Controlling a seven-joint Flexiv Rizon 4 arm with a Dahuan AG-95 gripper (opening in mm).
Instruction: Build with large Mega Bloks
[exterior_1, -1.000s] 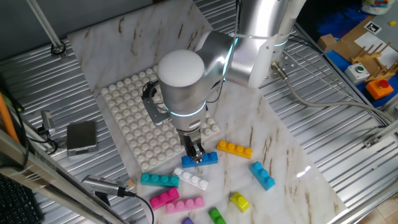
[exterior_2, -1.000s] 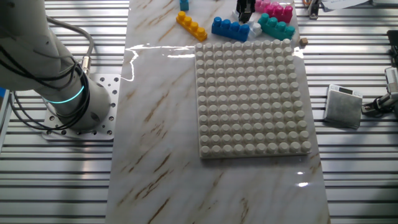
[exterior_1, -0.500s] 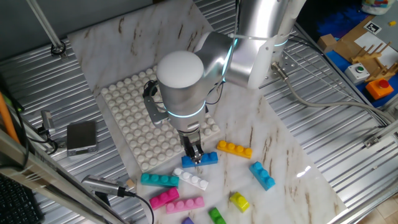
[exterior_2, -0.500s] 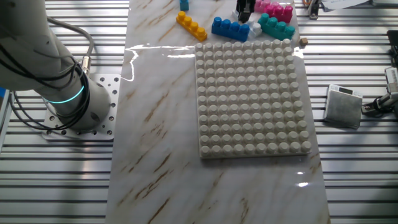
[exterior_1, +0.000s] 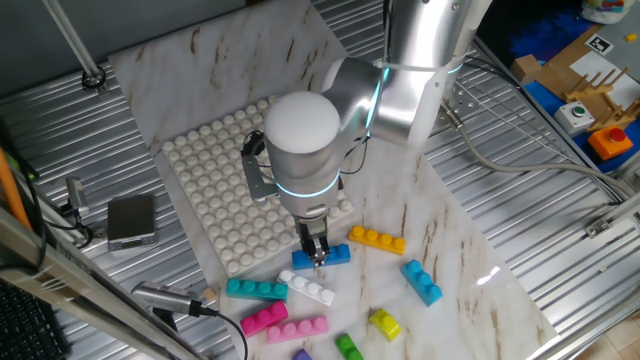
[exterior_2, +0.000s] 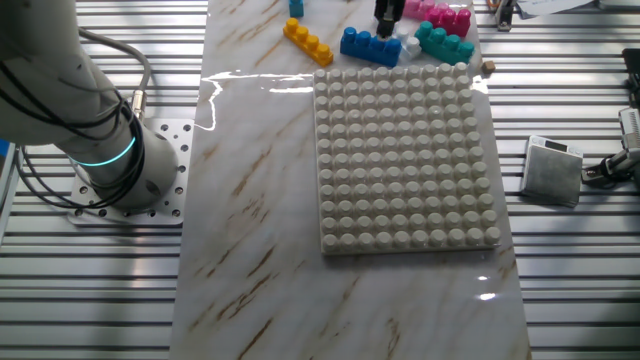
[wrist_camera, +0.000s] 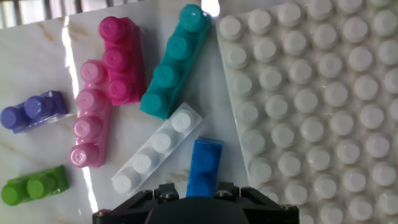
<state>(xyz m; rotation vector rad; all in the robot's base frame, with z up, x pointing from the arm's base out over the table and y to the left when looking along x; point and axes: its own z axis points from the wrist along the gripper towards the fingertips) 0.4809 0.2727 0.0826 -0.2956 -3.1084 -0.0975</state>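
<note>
A blue Mega Blok lies on the marble sheet just off the baseplate's edge. My gripper is down over its middle. In the hand view the blue brick runs under the black gripper base, centred between the jaws. The fingertips are hidden there, so contact cannot be made out. Beside it lie a white brick, a teal brick, a dark pink brick and a light pink brick. A yellow-orange brick lies to the right.
The white studded baseplate lies right beside the bricks. Light blue, yellow, green and purple bricks are scattered nearby. A small grey box sits on the ribbed metal table.
The arm's wrist has swung slightly to the right, and the gripper has stayed over the blue brick. The bricks have not moved.
</note>
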